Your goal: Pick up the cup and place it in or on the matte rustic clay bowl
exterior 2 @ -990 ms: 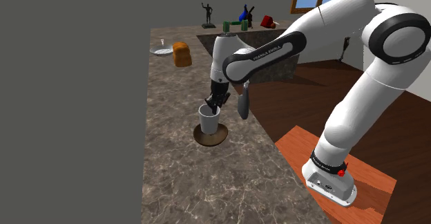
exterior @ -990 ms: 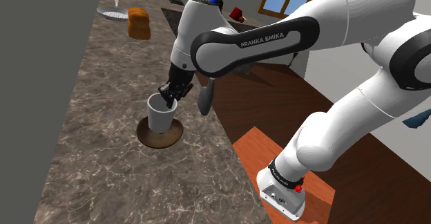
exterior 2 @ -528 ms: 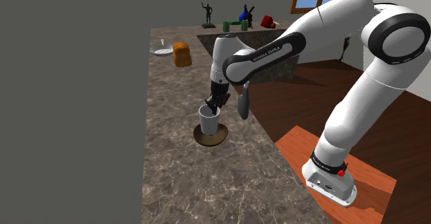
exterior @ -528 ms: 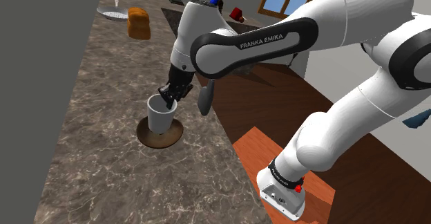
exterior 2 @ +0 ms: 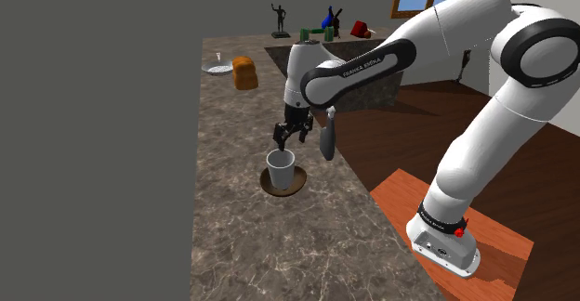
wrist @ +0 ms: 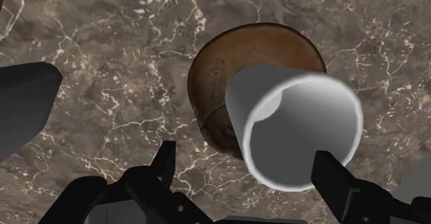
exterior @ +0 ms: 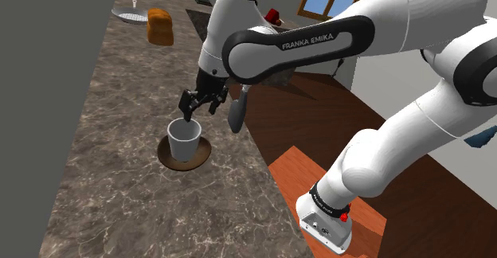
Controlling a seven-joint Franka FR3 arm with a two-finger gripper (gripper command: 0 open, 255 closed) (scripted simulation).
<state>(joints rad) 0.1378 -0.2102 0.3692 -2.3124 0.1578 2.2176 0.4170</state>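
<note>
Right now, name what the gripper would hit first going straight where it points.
Probably the rim of the white cup, which stands in the brown bowl under the open gripper; depth is hard to judge.

Matt bowl [wrist: 214, 77]; veined stone cntr [wrist: 103, 36]

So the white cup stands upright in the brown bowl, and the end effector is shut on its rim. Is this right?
Not quite. The cup does stand upright in the bowl, but the end effector is open and hangs above the rim, not gripping it, as the shoulder view shows.
</note>
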